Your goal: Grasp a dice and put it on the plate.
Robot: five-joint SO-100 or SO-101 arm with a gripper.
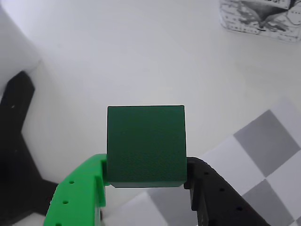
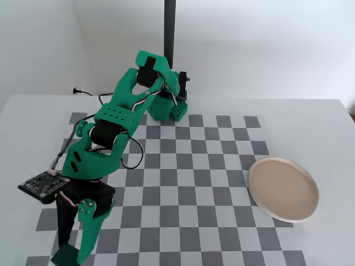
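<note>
Holding the dice (image 1: 146, 146) between its two fingers, the gripper (image 1: 146, 186) is closed down to the cube's width: in the wrist view the green finger (image 1: 82, 195) presses the cube's left face and the black finger (image 1: 211, 195) its right face. The cube looks square in the grip, top edge level, and it is off the surface, with pale table and a corner of the checker mat (image 1: 268, 155) showing beyond it.

In the fixed view the arm (image 2: 113, 130) is raised and reaching toward the camera, its gripper end at the near edge of the mat, on the left. The plate (image 2: 284, 189) lies empty at the right side of the mat. So the plate is well apart from the gripper, to the right and farther from the camera in this view. Judgement: grasp done, carry to the plate not yet done; the coming move calls for a swing rightward and a slight draw back inward.

Hard to make out: the dice itself is partly cut off in the fixed view, where the gripper end is at the bottom edge. The plate does not appear in the wrist view. Both finger roots are cut off at that view's bottom edge.
</note>
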